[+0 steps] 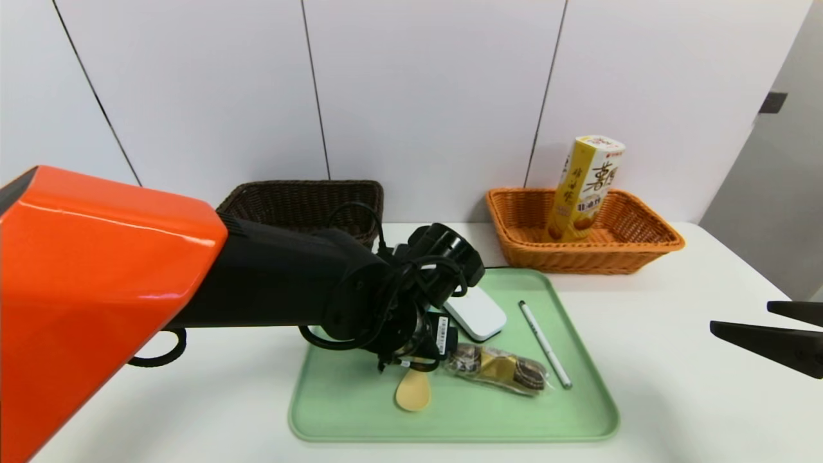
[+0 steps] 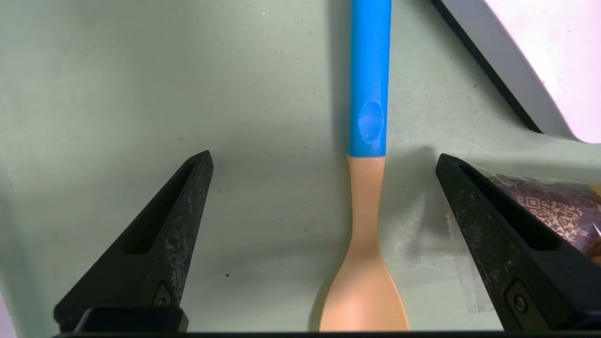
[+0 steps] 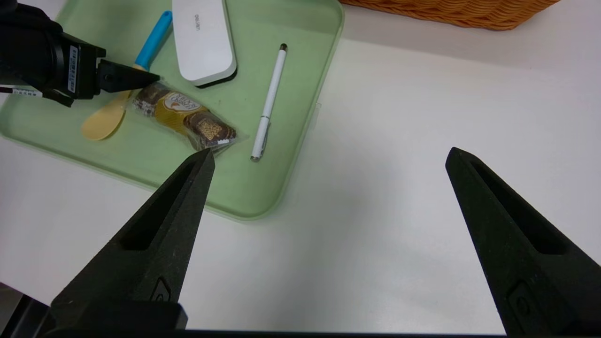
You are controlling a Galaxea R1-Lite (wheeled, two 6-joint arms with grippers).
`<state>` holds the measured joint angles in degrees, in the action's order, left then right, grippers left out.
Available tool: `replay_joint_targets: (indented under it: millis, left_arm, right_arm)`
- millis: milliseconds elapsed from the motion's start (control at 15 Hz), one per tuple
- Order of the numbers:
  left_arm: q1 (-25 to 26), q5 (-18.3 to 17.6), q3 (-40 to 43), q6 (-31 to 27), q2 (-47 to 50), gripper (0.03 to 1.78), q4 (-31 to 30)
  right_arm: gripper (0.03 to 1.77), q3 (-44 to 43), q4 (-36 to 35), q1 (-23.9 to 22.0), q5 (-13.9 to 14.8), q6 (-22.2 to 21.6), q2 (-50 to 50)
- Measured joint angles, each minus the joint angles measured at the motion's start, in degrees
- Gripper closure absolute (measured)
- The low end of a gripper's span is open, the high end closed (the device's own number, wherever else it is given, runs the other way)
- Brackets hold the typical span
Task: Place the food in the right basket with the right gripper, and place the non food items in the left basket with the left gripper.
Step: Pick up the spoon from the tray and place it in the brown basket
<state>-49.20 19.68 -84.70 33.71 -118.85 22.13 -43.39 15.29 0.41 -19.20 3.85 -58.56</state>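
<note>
1. Between the spread fingers (image 2: 178,225) of the left gripper (image 2: 324,162) lies the spoon (image 2: 368,188), on the green tray (image 2: 141,94), touching neither.
2. The right gripper (image 3: 328,155) hovers wide open and empty above the bench (image 3: 399,141).

A staged test room or lab is suggested rather than a home. A bare white table (image 1: 675,360) is set against plain white wall panels (image 1: 424,96), and only a green tray (image 1: 578,411) of mixed small items and two wicker baskets, one brown (image 1: 296,199) and one orange (image 1: 617,251), are laid out on it.
</note>
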Motion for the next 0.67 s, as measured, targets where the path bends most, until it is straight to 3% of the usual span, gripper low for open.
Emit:
replay_joint_targets:
  millis: [267,667]
  left_arm:
    - [0.2,0.02,-0.02,0.3,-0.56,0.12,-0.07]
    - [0.23,-0.13,0.06,0.5,-0.61,0.92,-0.07]
  right_arm:
    - [0.1,0.23,-0.02,0.0,0.05,0.06,0.2]
    - [0.1,0.22,-0.1,0.0,0.1,0.06,0.3]
